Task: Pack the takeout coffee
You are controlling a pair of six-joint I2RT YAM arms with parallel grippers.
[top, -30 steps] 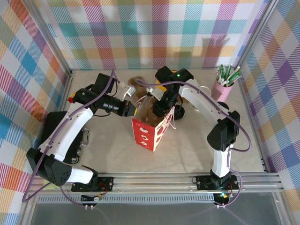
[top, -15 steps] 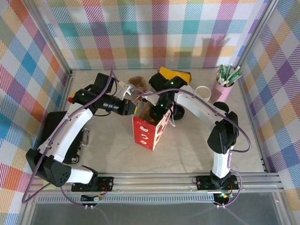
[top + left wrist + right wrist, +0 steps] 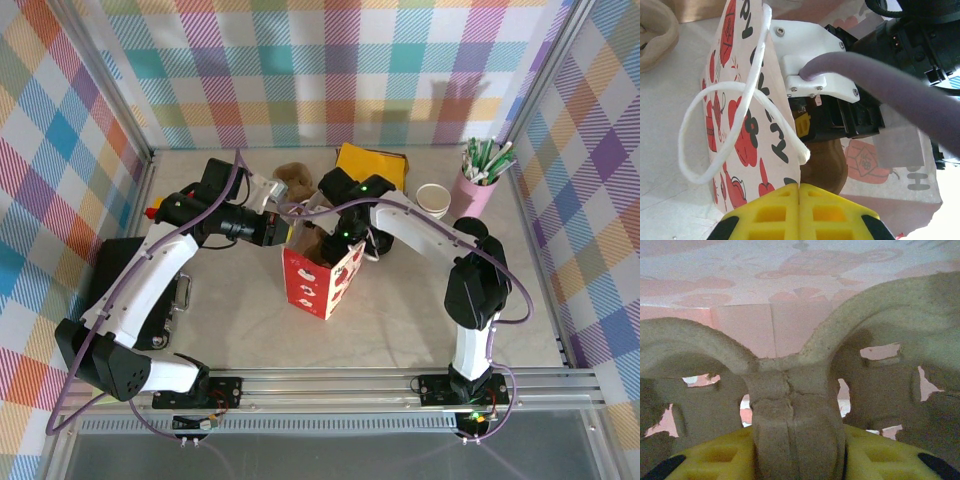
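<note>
Plaid walls in many colours close a beige table (image 3: 400,320) on three sides. From above, with 12 o'clock at the far wall, a black case (image 3: 122,262) lies under the left arm, at 9 o'clock from the middle.

At the middle stands a red-and-white paper bag (image 3: 318,285), upright with its mouth open. The left gripper (image 3: 286,228) comes in from 10 o'clock. Its wrist view shows the two yellow fingers (image 3: 785,197) pressed together on the bag's top edge, with a white cord handle (image 3: 761,45) looping just beside them.

The right gripper (image 3: 337,240) reaches from 1 o'clock down into the bag's mouth. Its wrist view shows the jaws clamped on the middle ridge of a brown pulp carrier (image 3: 790,375), with the bag's pinkish inner wall close behind. The left wrist view catches a brown part of that carrier inside the bag, under the right gripper's black-and-white body.

The cup (image 3: 433,200) stands upright on the table at 2 o'clock from the bag, apart from it and outside both grippers, its cream inside facing up. Just beyond it is a pink cup of straws (image 3: 478,185). A yellow packet (image 3: 375,165) lies at 1 o'clock from the bag, and a tan crumpled thing (image 3: 292,178) at 11 o'clock.
</note>
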